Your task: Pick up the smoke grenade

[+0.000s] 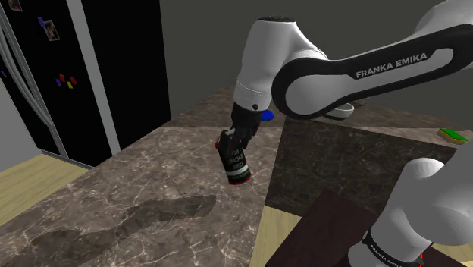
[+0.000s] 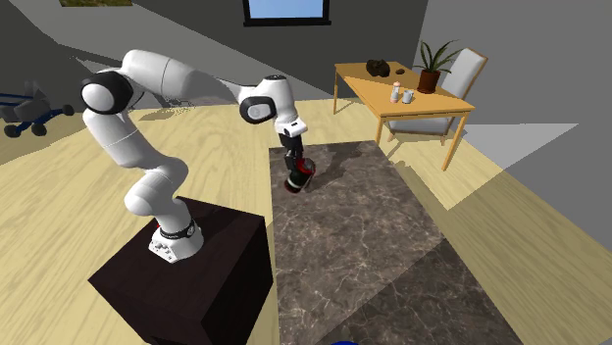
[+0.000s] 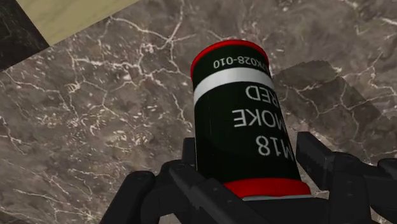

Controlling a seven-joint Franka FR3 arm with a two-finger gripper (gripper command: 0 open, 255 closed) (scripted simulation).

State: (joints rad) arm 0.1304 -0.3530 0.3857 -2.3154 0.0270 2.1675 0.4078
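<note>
Clamping the gripper (image 1: 234,142) on the upper end of the dark, red-banded smoke grenade (image 1: 236,162); holding it tilted in the air above the marbled tabletop (image 1: 144,171), close to the long edge nearest the stand (image 2: 211,284).

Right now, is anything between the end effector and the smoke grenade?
Nothing visible. The end effector is shut on the black, red-banded smoke grenade, holding it tilted above the marble counter.

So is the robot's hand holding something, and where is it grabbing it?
Yes. The gripper clasps the dark smoke grenade at its upper end, a finger on each side; the can hangs tilted over the marble counter.
</note>
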